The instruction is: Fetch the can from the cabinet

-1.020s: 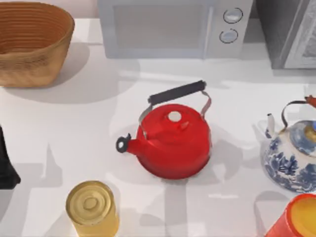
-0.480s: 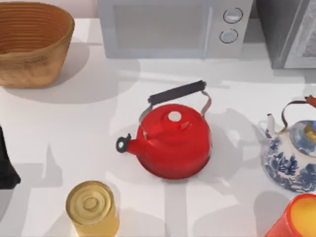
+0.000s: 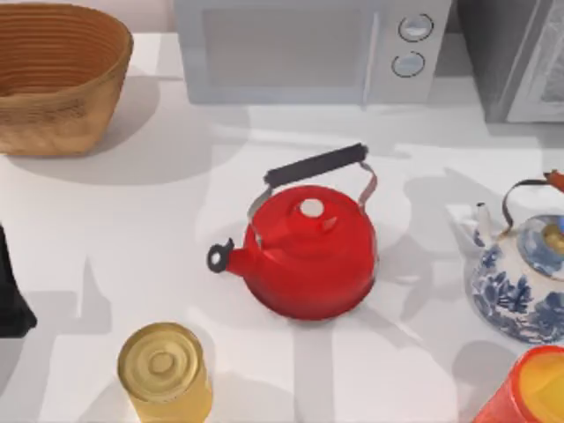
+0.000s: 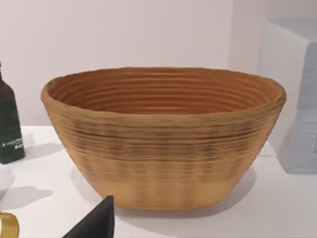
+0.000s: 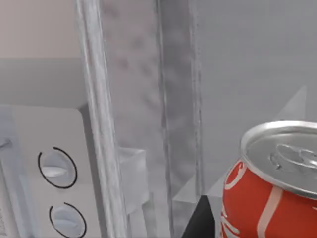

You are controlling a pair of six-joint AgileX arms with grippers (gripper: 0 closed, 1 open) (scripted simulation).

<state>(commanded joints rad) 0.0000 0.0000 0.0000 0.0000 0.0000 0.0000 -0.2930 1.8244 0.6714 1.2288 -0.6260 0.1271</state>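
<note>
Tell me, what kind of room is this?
Probably a kitchen counter: a microwave stands at the back, a red kettle sits mid-table, and a blue-and-white teapot is at the right.

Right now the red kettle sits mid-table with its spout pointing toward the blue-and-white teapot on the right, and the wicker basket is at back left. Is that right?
Not quite. In the top view the red kettle is mid-table, but its spout points to the table's left, away from the blue-and-white teapot. The wicker basket is at back left, as you say.

Red kettle (image 3: 308, 256) mid-table, microwave (image 3: 308, 48) behind.
</note>
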